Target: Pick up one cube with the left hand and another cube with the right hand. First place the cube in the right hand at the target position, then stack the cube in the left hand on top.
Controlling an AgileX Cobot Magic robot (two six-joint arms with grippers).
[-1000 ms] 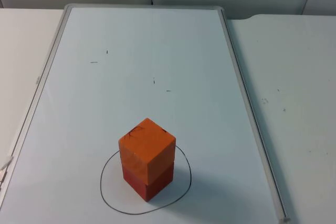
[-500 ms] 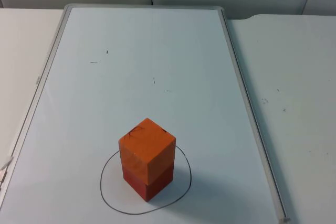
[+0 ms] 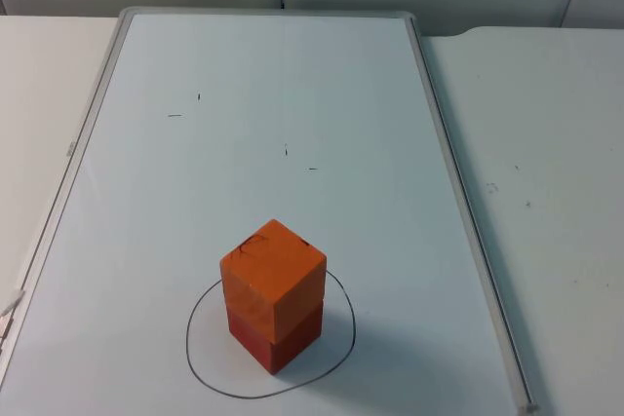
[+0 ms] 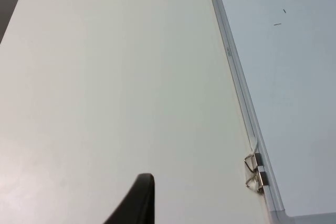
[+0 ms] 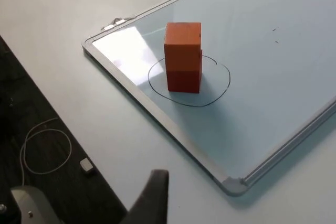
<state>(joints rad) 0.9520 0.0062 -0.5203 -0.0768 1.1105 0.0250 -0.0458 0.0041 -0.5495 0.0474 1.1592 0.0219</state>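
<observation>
An orange cube (image 3: 272,275) stands squarely on a red cube (image 3: 276,336) inside a hand-drawn circle (image 3: 188,343) near the front of the whiteboard (image 3: 292,94). The right wrist view shows the same stack, orange cube (image 5: 182,40) over red cube (image 5: 184,80), within the circle (image 5: 229,78). My right gripper (image 5: 152,198) waits well back from the stack, off the whiteboard's corner near the table edge. My left gripper (image 4: 135,205) waits above the bare table beside the whiteboard's left frame. Neither gripper touches a cube.
The whiteboard's raised metal frame (image 3: 458,202) runs along both sides. Two binder clips (image 4: 254,174) sit on its left frame. White table (image 3: 546,192) lies on both sides of it. Beyond the table edge is dark floor (image 5: 31,119).
</observation>
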